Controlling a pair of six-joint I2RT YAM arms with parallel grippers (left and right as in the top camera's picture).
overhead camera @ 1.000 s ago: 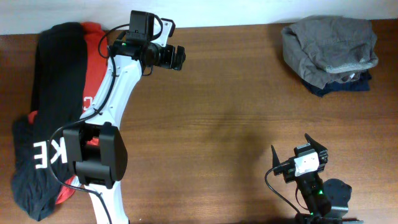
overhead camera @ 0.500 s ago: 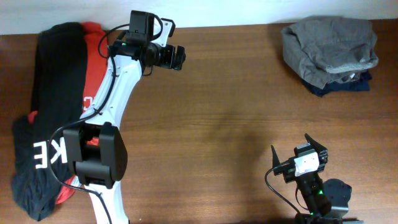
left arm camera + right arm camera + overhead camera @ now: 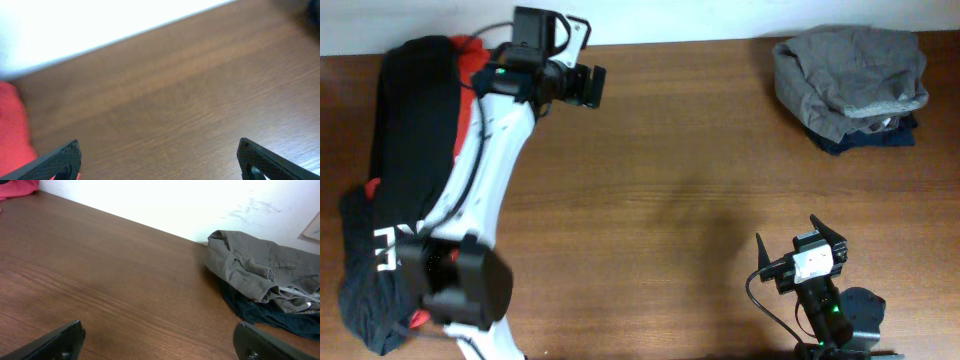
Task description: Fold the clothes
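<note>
The grey-olive shorts (image 3: pixel 850 75) lie folded in a bundle at the table's back right, on top of a small dark navy garment (image 3: pixel 865 137). They also show in the right wrist view (image 3: pixel 260 270), far ahead of the fingers. My left gripper (image 3: pixel 590 87) is open and empty over bare wood at the back left, far from the shorts. In its wrist view (image 3: pixel 159 161) only wood lies between the fingers. My right gripper (image 3: pixel 828 236) is open and empty near the front right edge; its wrist view (image 3: pixel 160 340) shows wood between the fingers.
A black garment with white lettering (image 3: pixel 395 170) lies over a red shirt (image 3: pixel 465 90) along the left side; the red shirt edges into the left wrist view (image 3: pixel 12 125). A white wall runs behind the table's back edge (image 3: pixel 680 42).
My left arm has swung left and toward the back, so its gripper now sits closer to the pile of black and red clothes. The right arm has not moved.
</note>
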